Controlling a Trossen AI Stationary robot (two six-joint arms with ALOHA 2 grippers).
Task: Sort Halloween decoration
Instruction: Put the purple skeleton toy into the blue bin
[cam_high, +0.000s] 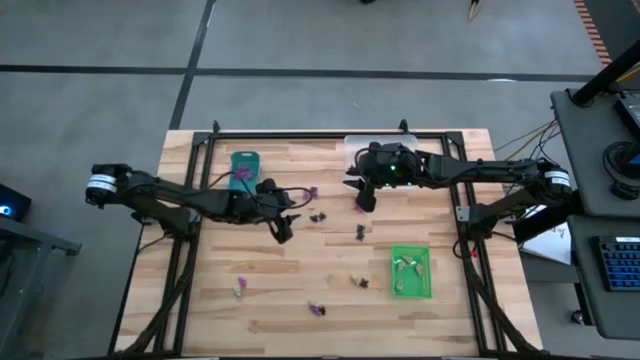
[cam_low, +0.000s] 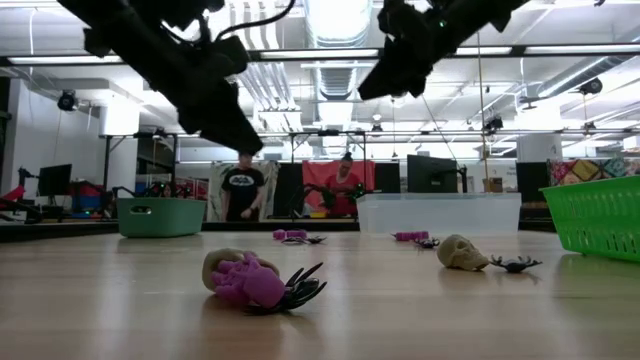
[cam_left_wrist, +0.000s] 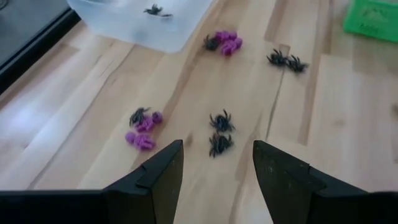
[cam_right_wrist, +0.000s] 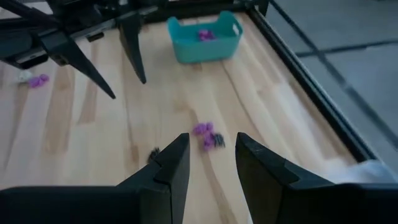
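Tiny purple, black and pale trinkets lie scattered on the wooden table. In the left wrist view, two black spiders (cam_left_wrist: 219, 132) lie just ahead of my open left gripper (cam_left_wrist: 217, 180), with a purple cluster (cam_left_wrist: 143, 129) beside them. My left gripper (cam_high: 284, 228) hovers above the table's middle. My right gripper (cam_high: 364, 200) hangs open near the clear tray (cam_high: 375, 148), above a purple-and-black cluster (cam_right_wrist: 206, 134). A black spider (cam_left_wrist: 153, 10) lies in the clear tray, and purple pieces (cam_right_wrist: 203, 35) lie in the teal tray (cam_right_wrist: 205, 46). A pale skull (cam_low: 460, 252) rests on the table.
The bright green tray (cam_high: 411, 290) sits toward the near right and holds a few pale pieces. More trinkets lie near the table's near edge (cam_high: 316, 310), (cam_high: 240, 288). A black frame rims the table. Two people stand far off in the room (cam_low: 243, 190).
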